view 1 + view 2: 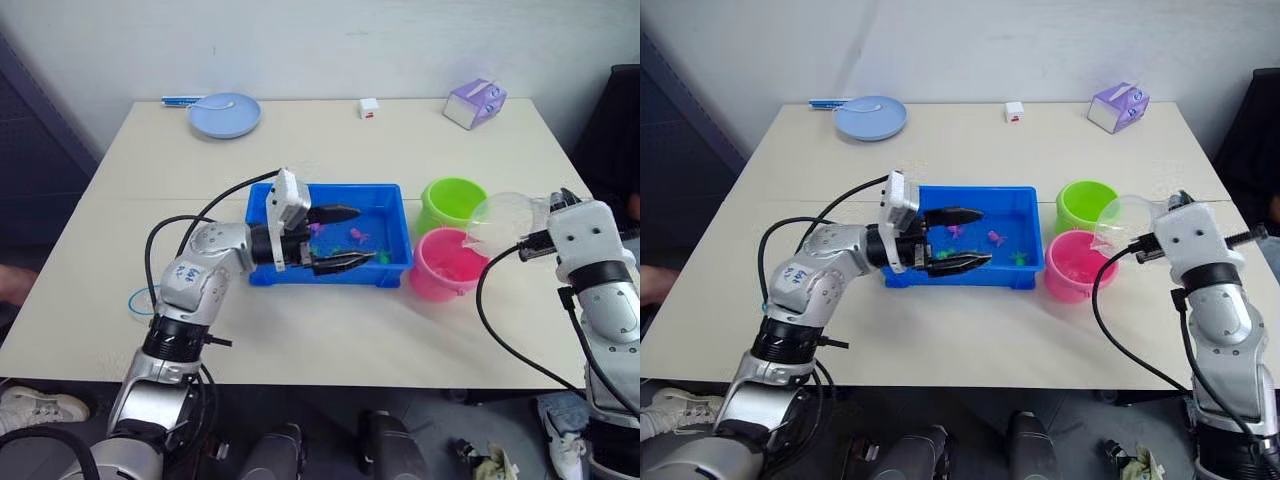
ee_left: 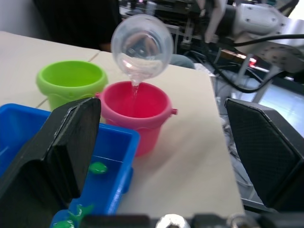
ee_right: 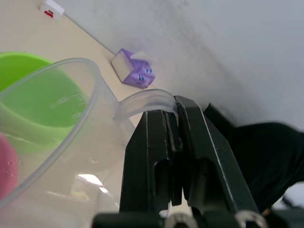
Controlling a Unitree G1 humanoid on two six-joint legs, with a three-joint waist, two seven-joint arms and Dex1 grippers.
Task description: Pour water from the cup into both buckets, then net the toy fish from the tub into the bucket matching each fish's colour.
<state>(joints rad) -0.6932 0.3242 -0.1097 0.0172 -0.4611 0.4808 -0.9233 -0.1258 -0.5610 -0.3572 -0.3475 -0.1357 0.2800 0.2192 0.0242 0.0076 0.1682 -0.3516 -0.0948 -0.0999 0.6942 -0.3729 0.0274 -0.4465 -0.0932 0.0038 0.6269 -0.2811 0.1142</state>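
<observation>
While tipped over pink bucket [image 1: 444, 265], cup [image 2: 141, 47] handle pinched in closed right gripper [image 3: 173, 142] jaws; left gripper [image 1: 345, 238] jaws wide, empty, above tub [image 1: 390, 272].

The large clear plastic cup [image 2: 141, 46] is tipped over the pink plastic bucket [image 1: 447, 264], trickling water into it. The lime green plastic bucket [image 1: 452, 203] stands touching behind, beside the bright blue rectangular tub [image 1: 385, 212] holding tiny pink and green toy fish [image 1: 358, 236].
</observation>
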